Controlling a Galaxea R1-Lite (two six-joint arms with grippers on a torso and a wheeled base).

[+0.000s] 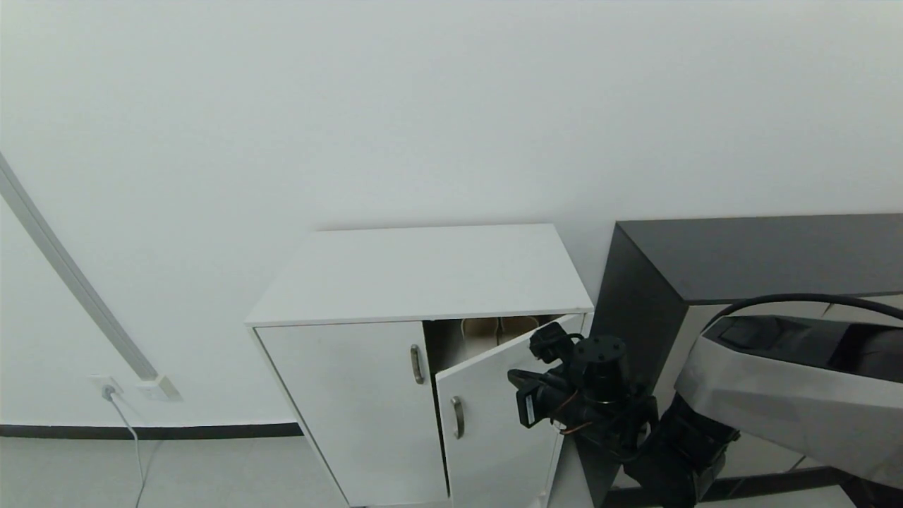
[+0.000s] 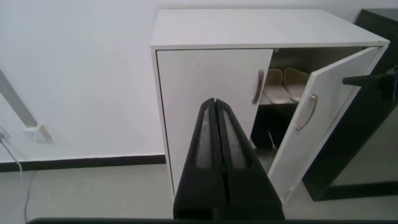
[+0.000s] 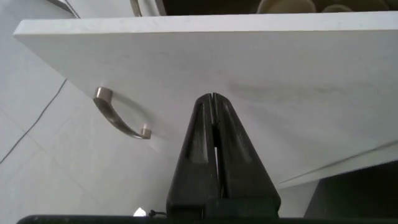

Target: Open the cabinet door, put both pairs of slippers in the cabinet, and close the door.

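Hovering at the outer face of the half-open right door (image 3: 298, 74), the right gripper (image 3: 214, 98) has its jaws pressed together, near the curved handle (image 3: 121, 116). The left gripper (image 2: 215, 102), likewise pressed together, faces the white cabinet (image 2: 261, 28), where pale slippers (image 2: 285, 84) lie on the upper shelf inside.

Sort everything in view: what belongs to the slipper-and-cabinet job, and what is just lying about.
Job: cabinet, its part-open right door, slippers on the shelf inside, right gripper by that door.
Just there: dark desk, wall socket, its cable, wall conduit.
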